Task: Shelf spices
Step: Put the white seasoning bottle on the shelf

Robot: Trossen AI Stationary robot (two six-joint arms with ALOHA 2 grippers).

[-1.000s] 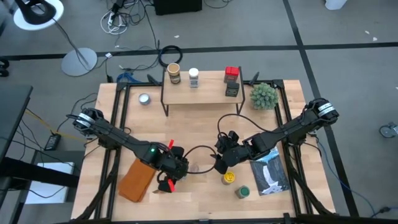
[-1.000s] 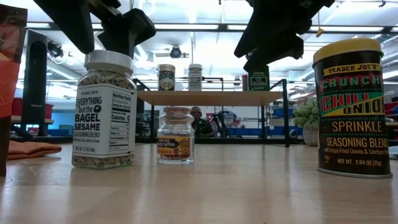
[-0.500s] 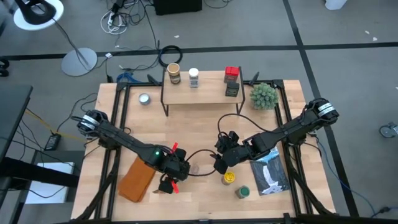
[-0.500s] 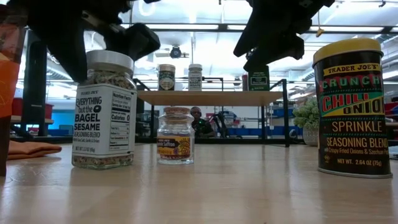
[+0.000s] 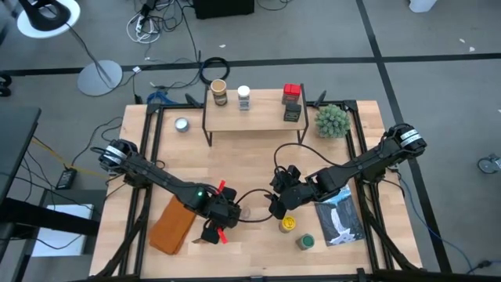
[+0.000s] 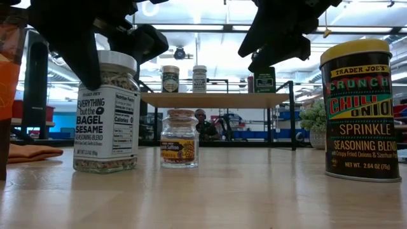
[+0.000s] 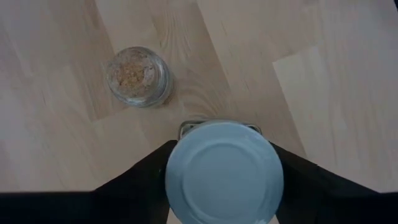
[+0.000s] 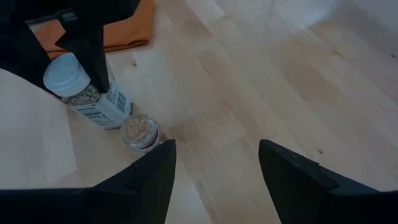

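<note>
A: From above, what are you doing?

B: I am hanging my left gripper (image 5: 220, 222) over the near-left part of the table (image 5: 258, 168), just beside the orange cloth (image 5: 172, 226). My right gripper (image 5: 279, 205) is waiting near the middle, jaws open and holding nothing, next to the yellow-topped tin (image 5: 289, 225). The shelf (image 5: 252, 116) is standing at the far edge, well apart from me, with four spices already on it.

A: And at table height?

B: My dark fingers (image 6: 82, 51) are flanking the bagel seasoning jar (image 6: 107, 114), which is sitting upright on the table beside the small glass jar (image 6: 179, 138).

A: The left wrist view?

B: I am straddling the white lid (image 7: 224, 171), jaws apart around it, not visibly clamped.

A: The right wrist view?

B: It is showing that jar beside the small one, nearly touching.

A: The risk?

B: I judge that a grip this high may tilt the jar as I lift, knocking its small neighbour.
</note>
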